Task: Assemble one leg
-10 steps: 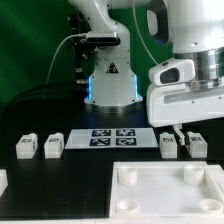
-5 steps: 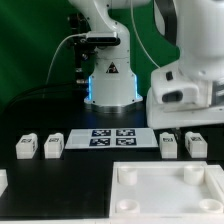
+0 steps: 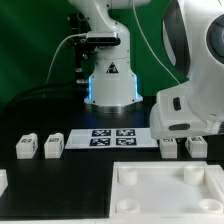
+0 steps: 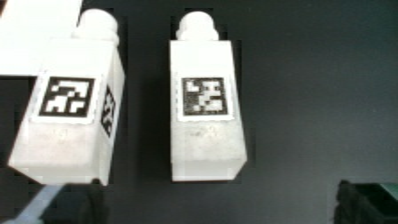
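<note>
Nearest the exterior camera, the large white panel (image 3: 165, 190) with round corner sockets lies flat on the black worktop (image 3: 80, 175). A small white part (image 3: 2, 180) is cut off at the exterior view's left edge.

Behind the panel runs a row of parts. The far-left leg (image 3: 26, 147) and inner-left leg (image 3: 53, 145) stand just beside each other. Then comes the marker board (image 3: 107, 138), then the inner-right leg (image 3: 169, 146) and far-right leg (image 3: 197, 145), also close together.

The arm's bulky white wrist (image 3: 195, 100) hangs over this right pair and hides what is under it in the exterior view.

The wrist view looks down on two legs lying side by side with a narrow dark gap between them. Their tags face up, and each has a rounded peg at one end. The fingers (image 4: 375, 203) are spread wide and hold nothing. They touch neither block. The centred leg (image 4: 205, 110) lies roughly in line with the gap between them, and the side leg (image 4: 71, 110) lies nearer one fingertip.

Farthest back stand the robot base (image 3: 110, 85) and a green backdrop (image 3: 30, 40).
</note>
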Robot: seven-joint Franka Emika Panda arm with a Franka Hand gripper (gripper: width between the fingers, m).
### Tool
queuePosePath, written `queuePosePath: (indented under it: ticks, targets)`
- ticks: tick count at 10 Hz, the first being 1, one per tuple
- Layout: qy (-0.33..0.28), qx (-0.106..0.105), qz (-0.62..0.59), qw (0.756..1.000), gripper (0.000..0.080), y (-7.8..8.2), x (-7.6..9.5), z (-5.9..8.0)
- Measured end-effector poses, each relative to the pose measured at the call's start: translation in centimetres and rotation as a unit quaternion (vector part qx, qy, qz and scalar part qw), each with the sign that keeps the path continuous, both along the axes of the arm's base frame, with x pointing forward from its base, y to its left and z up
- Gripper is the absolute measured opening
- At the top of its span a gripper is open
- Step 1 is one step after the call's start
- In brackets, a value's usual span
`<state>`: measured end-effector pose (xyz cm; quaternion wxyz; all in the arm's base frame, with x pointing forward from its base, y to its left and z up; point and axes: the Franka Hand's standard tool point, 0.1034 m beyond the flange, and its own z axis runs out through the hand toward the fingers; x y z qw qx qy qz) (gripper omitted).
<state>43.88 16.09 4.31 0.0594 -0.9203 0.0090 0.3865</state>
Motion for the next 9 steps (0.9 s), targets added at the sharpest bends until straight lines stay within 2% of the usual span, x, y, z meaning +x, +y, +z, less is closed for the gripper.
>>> queuePosePath:
  ticks: [2,6,9]
  targets:
    - [0.025,-0.015,-0.007,1.0,0.0649,0.3,-1.1,-0.3]
    - [0.041,-0.02,-0.002,0.999,0.0649,0.4,-3.4,-1.9]
    - [0.048,-0.024,0.003,0.999,0.0649,1.4,-4.1,-2.8]
